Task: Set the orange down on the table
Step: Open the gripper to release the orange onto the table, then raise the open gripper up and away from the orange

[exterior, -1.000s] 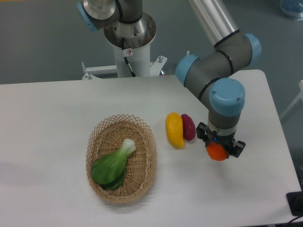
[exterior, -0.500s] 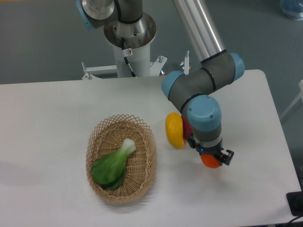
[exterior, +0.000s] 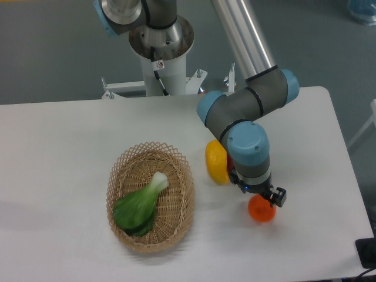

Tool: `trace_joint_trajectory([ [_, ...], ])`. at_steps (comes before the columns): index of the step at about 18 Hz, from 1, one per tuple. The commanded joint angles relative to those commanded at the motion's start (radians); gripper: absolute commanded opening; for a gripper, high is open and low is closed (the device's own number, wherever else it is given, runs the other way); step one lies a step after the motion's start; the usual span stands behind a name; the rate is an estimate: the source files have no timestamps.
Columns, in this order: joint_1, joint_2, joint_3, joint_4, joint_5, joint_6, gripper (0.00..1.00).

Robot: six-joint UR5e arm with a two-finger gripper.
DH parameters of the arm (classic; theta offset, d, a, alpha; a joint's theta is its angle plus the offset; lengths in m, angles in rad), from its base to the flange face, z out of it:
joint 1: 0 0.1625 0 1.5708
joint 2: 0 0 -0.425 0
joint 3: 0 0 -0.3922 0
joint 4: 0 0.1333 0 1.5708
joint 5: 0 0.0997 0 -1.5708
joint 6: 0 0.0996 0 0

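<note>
- Orange [exterior: 261,210] directly beneath gripper [exterior: 265,200], on the near-right part of the table [exterior: 59,153] — apparently at or just above the surface.
- Round fruit, no long axis to align.
- Fingers largely hidden from above; seemingly opening and letting go of the orange.
- Yellow fruit [exterior: 215,161] just to the left, farther back.

Floor [exterior: 53,47]: dull grey-green, seen behind the far edge of the worktop, evenly lit.
Worktop [exterior: 53,147]: white, rounded corners, soft shadow cast at left edge.
Blue object [exterior: 361,10]: cut off at top-right corner, type not discernible.
Dark object [exterior: 367,252]: partly seen at bottom right, beyond worktop edge.
Walls/windows: not shown.
</note>
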Motion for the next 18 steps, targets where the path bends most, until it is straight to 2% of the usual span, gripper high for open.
trace_joint_trajectory([
  [1, 0.002, 0.003, 0.002, 0.0, -0.002, -0.002, 1.0],
  [3, 0.017, 0.027, 0.005, 0.0, -0.029, -0.015, 1.0],
  [6, 0.07, 0.055, 0.015, -0.006, -0.193, -0.026, 1.0],
  [10, 0.118, 0.06, 0.026, -0.02, -0.199, -0.011, 1.0],
  [11, 0.132, 0.061, 0.041, -0.047, -0.201, -0.008, 1.0],
  [12, 0.138, 0.06, 0.073, -0.127, -0.201, -0.008, 1.0],
  [15, 0.143, 0.043, 0.168, -0.273, -0.198, 0.015, 1.0],
  [16, 0.143, 0.034, 0.187, -0.294, -0.198, 0.017, 1.0],
  [18, 0.143, 0.025, 0.201, -0.298, -0.198, 0.018, 1.0],
])
